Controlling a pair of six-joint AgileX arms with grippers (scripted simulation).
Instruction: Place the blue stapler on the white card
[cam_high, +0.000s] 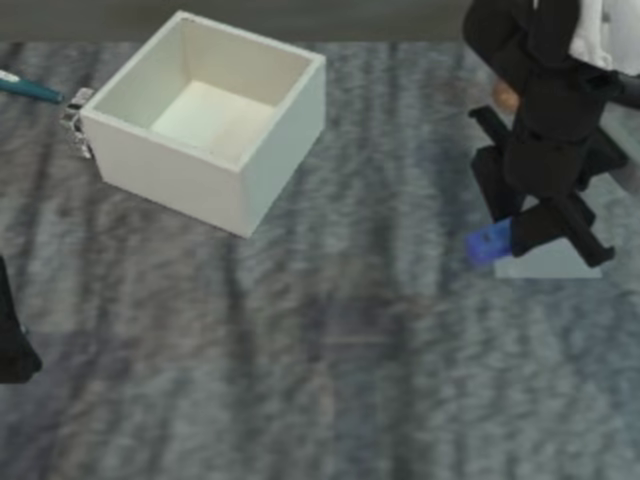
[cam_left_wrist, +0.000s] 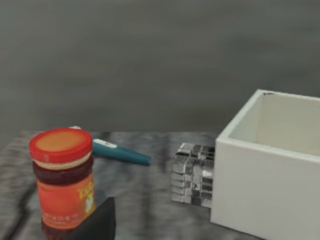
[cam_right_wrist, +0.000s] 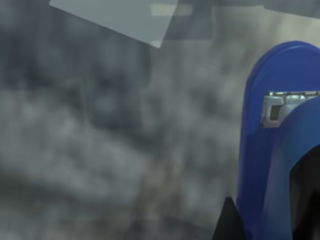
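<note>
Just under the right hand (cam_high: 545, 235), the blue stapler (cam_high: 488, 243) is gripped tight, approx. over the white card (cam_high: 545, 262); pickup done, release left. Left arm idle.

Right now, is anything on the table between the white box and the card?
No. In the top view, only bare grey table lies between the white box and the white card; the blue stapler is in my right gripper at the card's edge.

Bright-blue stapler (cam_high: 488, 243); pale grey-white card (cam_high: 548, 262); mottled grey table (cam_high: 350, 350)
</note>
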